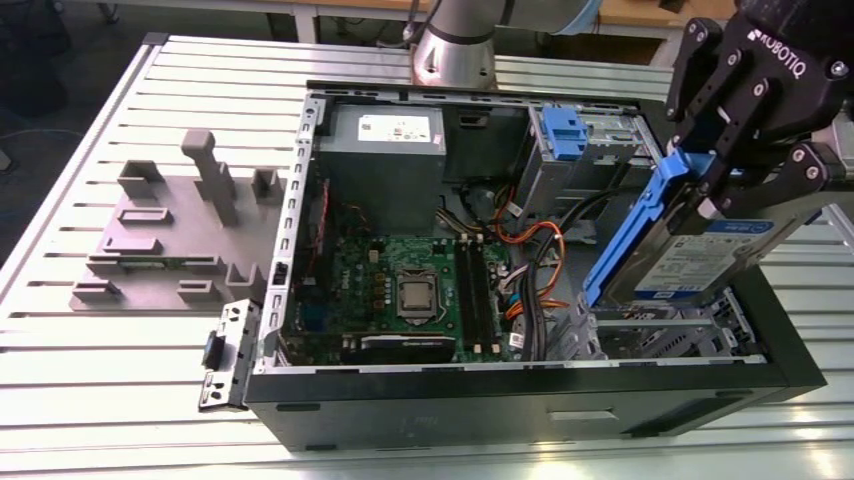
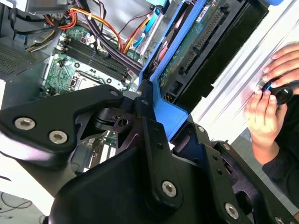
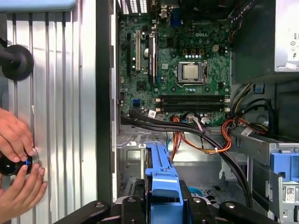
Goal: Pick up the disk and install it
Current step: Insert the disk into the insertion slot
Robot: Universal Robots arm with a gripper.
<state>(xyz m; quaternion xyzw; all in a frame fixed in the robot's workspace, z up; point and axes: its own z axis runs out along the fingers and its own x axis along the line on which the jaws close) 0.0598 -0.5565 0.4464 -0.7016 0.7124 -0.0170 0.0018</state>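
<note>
The black three-jointed gripper is pinched on the flat silver-grey rectangular disk, its fingers pressing the blue plastic side rails. The disk hangs steeply tilted, its white and blue label facing outward, over the corner of the open black metal computer case at the exterior view's right. Its lower end is close above the bare silver drive cage; it seems just clear of the cage's edge, though contact cannot be told. In the first wrist view the blue rail points at an open patch of silver case floor, bordered by the case wall on one side and by orange and black cables on the other. The green motherboard lies well apart. Outside the case wall, a person's hands hold a round black object over the slatted aluminium table.
</note>
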